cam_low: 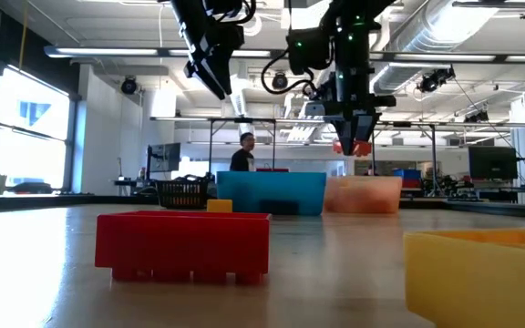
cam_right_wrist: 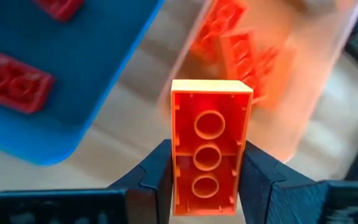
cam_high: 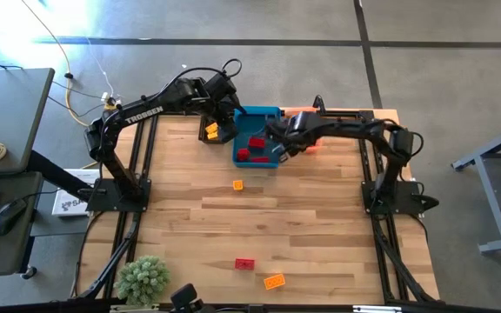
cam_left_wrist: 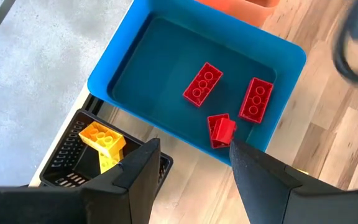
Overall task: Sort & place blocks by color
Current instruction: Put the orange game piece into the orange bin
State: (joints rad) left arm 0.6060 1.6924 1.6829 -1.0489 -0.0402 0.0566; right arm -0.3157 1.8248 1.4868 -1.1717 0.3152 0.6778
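**A:** Right gripper (cam_right_wrist: 207,171) is up over the far side of the table, and its fingers are clamped on an orange block (cam_right_wrist: 210,146), one on each long side of it.

**B:** Which way does that block lie?

**A:** Its long axis runs straight out along the fingers, away from the wrist. The hollow underside with its three round tubes faces the wrist camera, so the studs point away from it.

**B:** And the target?

**A:** The orange bin (cam_right_wrist: 303,81) sits just ahead of the block's far end, a little off to one side. It already has orange blocks in it. The blue bin (cam_high: 256,139) is beside it, on the other side of the gripper, holding red blocks (cam_left_wrist: 202,83). My read: the move hinges on carrying the block a short way forward over the orange rim, not toward the blue one.

**B:** Left arm?

**A:** Left gripper (cam_left_wrist: 194,165) hangs with fingers apart and nothing between them, above the gap between the blue bin and the black bin (cam_left_wrist: 73,162), which holds two yellow blocks (cam_left_wrist: 104,140).

**B:** Anything left on the table?

**A:** Three loose ones: a yellow block (cam_high: 238,184) mid-table, then a red block (cam_high: 244,263) and another yellow block (cam_high: 274,281) near the front edge. The right arm is plainly nearer the orange bin.
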